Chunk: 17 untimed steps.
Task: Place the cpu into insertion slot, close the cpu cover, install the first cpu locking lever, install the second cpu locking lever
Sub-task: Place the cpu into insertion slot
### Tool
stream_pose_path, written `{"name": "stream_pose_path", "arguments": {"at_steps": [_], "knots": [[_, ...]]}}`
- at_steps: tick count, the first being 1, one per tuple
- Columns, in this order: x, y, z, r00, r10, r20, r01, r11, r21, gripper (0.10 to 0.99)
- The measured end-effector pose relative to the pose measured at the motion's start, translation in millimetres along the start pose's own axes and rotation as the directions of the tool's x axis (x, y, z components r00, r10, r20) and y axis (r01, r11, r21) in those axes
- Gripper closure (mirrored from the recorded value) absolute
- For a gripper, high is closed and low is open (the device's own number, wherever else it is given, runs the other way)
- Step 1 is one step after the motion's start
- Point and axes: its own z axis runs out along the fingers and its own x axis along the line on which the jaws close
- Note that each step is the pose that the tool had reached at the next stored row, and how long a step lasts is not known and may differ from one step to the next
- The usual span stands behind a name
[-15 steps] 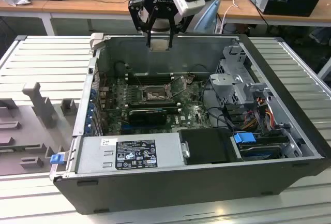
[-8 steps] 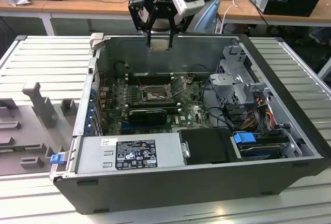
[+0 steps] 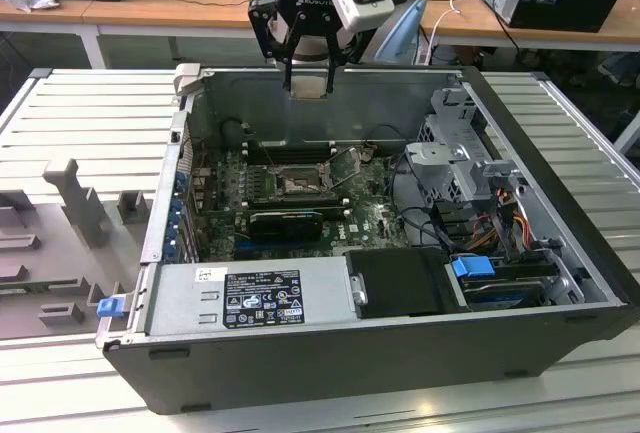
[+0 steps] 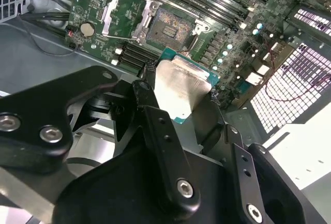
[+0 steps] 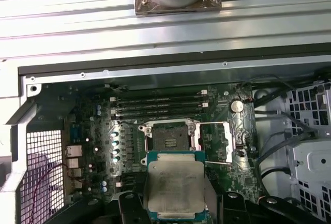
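My gripper (image 3: 308, 81) hangs above the back wall of the open computer case, shut on the cpu (image 3: 308, 89). In both wrist views the cpu (image 5: 175, 188) (image 4: 181, 87) is a silver-topped square chip with a green edge, held flat between the black fingers (image 4: 147, 97). The insertion slot (image 5: 168, 138) (image 4: 168, 27) (image 3: 297, 185) lies open and bare on the motherboard, below and ahead of the chip. The cpu cover (image 5: 214, 141) (image 4: 121, 14) is swung open beside the socket. A thin wire locking lever (image 4: 121, 38) stands free next to it.
The case (image 3: 330, 363) lies on its side on a slatted metal table (image 3: 90, 113). Memory slots (image 5: 158, 107), a power supply (image 3: 255, 298), drive cages (image 3: 450, 153) and cables (image 3: 500, 223) surround the socket. Grey fixtures (image 3: 80, 203) stand at the exterior view's left.
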Motion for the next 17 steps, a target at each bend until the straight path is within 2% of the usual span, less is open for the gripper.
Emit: {"name": "stream_pose_path", "arguments": {"at_steps": [17], "knots": [[0.0, 0.0, 0.3, 0.9984, 0.056, 0.005, -0.056, 0.9984, -0.001, 0.557]]}}
